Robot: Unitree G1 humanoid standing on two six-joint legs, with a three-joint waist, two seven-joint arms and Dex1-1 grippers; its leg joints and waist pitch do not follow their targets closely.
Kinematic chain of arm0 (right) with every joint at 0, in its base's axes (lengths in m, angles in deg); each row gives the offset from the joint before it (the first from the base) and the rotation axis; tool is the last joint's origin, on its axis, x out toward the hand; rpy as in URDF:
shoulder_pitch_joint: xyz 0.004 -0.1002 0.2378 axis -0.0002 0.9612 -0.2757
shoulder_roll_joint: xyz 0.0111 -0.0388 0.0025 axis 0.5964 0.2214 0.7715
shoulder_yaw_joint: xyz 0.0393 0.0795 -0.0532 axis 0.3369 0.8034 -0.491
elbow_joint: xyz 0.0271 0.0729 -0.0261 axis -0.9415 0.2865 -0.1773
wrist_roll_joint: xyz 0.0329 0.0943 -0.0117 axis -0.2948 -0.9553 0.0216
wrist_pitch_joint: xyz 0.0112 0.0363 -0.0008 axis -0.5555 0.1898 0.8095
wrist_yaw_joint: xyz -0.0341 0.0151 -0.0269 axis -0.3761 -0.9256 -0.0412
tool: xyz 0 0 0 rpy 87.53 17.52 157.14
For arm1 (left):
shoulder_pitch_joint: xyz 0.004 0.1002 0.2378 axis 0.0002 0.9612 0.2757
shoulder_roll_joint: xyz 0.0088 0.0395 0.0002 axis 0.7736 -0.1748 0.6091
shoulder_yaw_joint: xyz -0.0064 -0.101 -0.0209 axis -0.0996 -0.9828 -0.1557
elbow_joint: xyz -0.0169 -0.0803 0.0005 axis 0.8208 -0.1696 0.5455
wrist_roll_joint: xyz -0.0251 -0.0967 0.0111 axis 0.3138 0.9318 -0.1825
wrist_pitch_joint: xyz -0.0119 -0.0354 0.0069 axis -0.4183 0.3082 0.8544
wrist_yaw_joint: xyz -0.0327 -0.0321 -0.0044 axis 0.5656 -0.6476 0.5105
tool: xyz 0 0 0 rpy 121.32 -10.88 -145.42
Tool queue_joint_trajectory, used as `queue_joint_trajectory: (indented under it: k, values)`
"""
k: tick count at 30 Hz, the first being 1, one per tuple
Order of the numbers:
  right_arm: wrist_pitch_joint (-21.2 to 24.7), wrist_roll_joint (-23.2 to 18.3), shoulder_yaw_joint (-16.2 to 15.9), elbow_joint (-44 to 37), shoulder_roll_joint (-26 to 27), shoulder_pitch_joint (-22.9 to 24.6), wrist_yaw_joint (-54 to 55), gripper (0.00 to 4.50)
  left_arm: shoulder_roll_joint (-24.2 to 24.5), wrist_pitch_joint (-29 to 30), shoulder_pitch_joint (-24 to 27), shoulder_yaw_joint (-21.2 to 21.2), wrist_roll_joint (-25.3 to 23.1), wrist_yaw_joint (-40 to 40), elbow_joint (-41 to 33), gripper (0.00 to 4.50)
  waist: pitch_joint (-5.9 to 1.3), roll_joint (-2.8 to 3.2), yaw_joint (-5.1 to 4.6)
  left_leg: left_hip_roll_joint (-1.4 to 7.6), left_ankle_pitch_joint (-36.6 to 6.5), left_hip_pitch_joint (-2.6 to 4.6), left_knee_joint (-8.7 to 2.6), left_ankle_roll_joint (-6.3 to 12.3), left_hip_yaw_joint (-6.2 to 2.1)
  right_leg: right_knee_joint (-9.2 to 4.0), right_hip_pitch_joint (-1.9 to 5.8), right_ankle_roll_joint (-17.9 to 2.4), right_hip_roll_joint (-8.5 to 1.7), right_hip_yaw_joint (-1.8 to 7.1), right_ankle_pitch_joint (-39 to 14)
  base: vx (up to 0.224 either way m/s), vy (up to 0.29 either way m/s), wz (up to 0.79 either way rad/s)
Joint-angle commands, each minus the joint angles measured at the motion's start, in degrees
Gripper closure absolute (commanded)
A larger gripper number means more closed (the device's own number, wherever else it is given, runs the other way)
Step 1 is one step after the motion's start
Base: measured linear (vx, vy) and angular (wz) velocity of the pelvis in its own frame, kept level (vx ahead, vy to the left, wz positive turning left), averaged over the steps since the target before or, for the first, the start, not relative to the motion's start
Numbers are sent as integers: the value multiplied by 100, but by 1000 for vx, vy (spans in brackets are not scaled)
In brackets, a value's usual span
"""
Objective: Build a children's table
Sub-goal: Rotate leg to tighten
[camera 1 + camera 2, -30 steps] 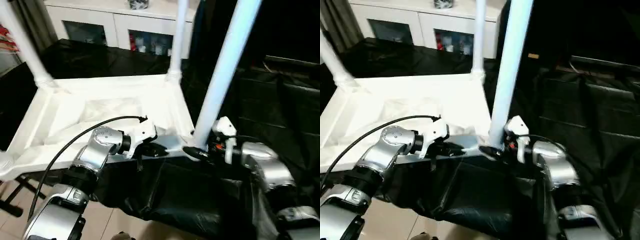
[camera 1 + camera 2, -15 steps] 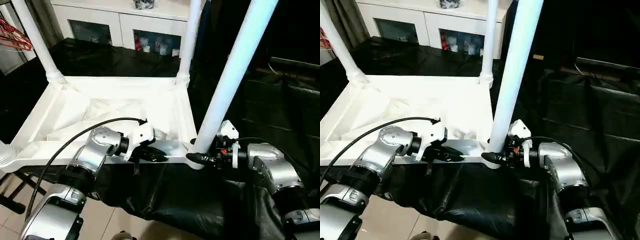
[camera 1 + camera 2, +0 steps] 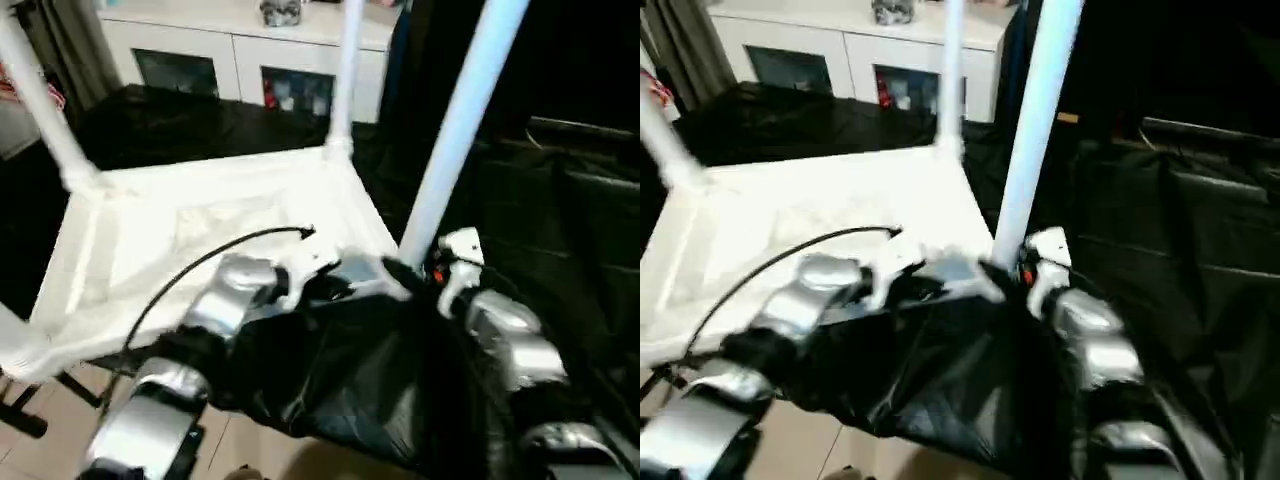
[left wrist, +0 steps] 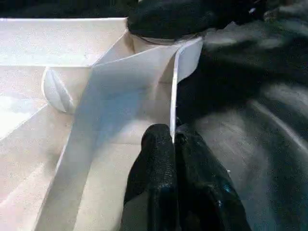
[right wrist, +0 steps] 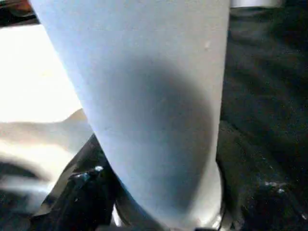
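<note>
On the black-draped bench the children's table (image 3: 200,215) is lain upside down — legs upright. Its rim is pinched by the left pincer (image 4: 173,144), shut; the near leg (image 3: 455,130) is straddled by the right pincer (image 3: 405,272). Flipping remains.

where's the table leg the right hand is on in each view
Left eye view: the near-right leg rises from right of centre to the top edge.
Right eye view: it stands just right of centre, running up to the top edge.
Left wrist view: not told apart; its corner socket lies beyond the table's side wall.
Right wrist view: the leg looms close, between the right hand's fingers.
Shared landmark: that corner socket.
</note>
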Motion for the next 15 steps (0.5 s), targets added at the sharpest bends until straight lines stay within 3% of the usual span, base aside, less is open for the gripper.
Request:
queue_joint_trajectory:
  k: [1, 3, 4, 9, 12, 15]
  values:
    - [177, 244, -536, 490, 720, -150, 358, 196, -545, -137, -360, -41, 42, -850, -46, 450, -351, -32, -21, 142, -1225, 14, -365, 47, -67, -506, 265, -946, -476, 276, -1527, 0, 0, 0]
    - [62, 337, -519, 720, 856, -325, 738, 196, -603, -199, -386, -24, -8, -967, 3, 450, -357, -25, -30, 130, -1199, 10, -353, 89, -56, -500, 271, -997, -484, 275, -1400, 0, 0, 0]
    - [-63, 399, -566, 784, 887, -373, 777, 162, -615, -220, -382, -17, -11, -953, 5, 450, -371, -37, -27, 134, -1091, -2, -346, 116, -52, -482, 279, -1018, -487, 279, -1221, 0, 0, 0]
    - [-177, 244, -569, 645, 830, -362, 136, 118, -435, -443, -258, 102, 42, -412, -107, 450, -386, -57, -25, 123, -795, -46, -321, 347, -39, -412, 327, -1135, -463, 276, -577, 0, 0, 0]
    - [-209, 297, -661, 594, 641, -329, -189, 84, -295, -583, -178, 163, 74, -69, -168, 450, -364, -44, -51, 133, -946, -35, -330, 382, -36, -447, 314, -1144, -469, 269, -818, 0, 0, 0]
    - [-311, 338, -833, 572, 356, -287, -667, 84, -61, -724, -89, 277, 99, 340, -222, 450, -350, -64, -67, 139, -1056, -31, -345, 360, -43, -474, 315, -1101, -480, 264, -1130, 0, 0, 0]
